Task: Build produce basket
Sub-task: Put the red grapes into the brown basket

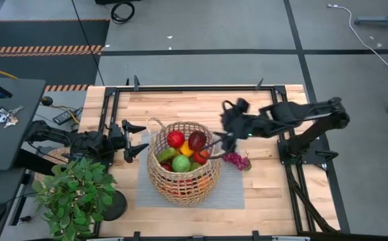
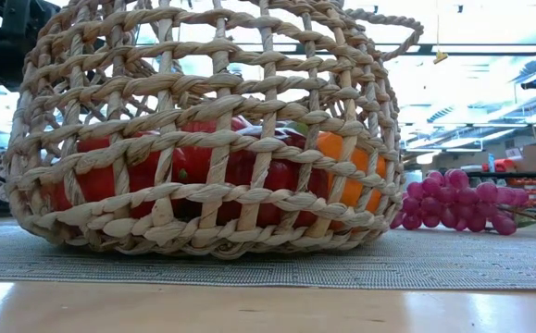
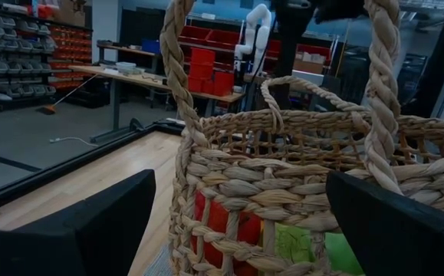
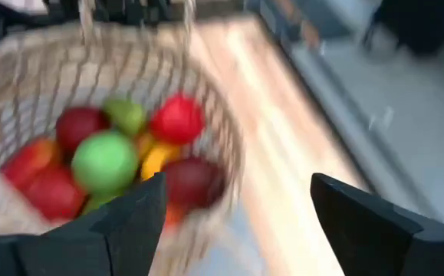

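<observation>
While the basket (image 1: 183, 164) sits mid-surface heaped with produce (image 1: 181, 163), the right gripper (image 1: 214, 144) hovers at its rim, fingers parted and empty, seemingly just past a drop. Grapes (image 1: 236, 160) lie beside the basket, likely next. The left gripper (image 1: 135, 140) waits spread wide.

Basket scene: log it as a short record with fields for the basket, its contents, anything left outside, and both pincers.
basket: round open-weave tan wicker basket on a grey woven mat
contents: red apple, dark red fruit, green apple, other pieces
outside: purple grape bunch on the mat, right of the basket
left pincer: open, beside the basket's left handle, empty
right pincer: open, above the basket's right rim, empty
</observation>
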`<state>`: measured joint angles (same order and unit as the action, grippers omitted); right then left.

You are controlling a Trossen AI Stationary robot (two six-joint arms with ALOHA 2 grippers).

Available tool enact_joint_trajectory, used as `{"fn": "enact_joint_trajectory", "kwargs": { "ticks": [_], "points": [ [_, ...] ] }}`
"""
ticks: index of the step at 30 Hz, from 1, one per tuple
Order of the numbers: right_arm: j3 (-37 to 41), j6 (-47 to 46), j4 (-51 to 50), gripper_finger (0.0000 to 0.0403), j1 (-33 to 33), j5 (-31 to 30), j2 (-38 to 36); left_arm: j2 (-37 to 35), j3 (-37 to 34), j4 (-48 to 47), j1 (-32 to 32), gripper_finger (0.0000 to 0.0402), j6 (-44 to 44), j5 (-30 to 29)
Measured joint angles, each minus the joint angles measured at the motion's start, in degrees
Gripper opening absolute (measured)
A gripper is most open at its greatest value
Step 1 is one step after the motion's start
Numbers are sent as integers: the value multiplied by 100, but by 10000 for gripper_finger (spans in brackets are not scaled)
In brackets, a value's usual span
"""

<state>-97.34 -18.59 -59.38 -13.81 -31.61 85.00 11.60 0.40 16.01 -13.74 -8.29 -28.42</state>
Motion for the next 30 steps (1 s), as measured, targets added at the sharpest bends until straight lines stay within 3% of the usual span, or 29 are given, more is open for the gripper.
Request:
{"fn": "enact_joint_trajectory", "kwargs": {
  "ticks": [5,10,19,24,30],
  "points": [
    [21,-1690,-1539,320,-566,86,-291,0,-2,-1,1,389,-2,0],
    [636,-2697,-1596,320,-1412,19,-414,0,0,-2,2,389,-2,0],
    [2845,-3653,-134,318,-2573,-847,-467,1,-1,0,2,389,0,0],
    [4176,-3884,960,310,-2696,-940,-825,0,-1,-2,1,389,-2,0],
    [5365,-3791,1693,316,-2550,-1545,-1167,2,-2,0,0,389,0,0]
  ]
}}
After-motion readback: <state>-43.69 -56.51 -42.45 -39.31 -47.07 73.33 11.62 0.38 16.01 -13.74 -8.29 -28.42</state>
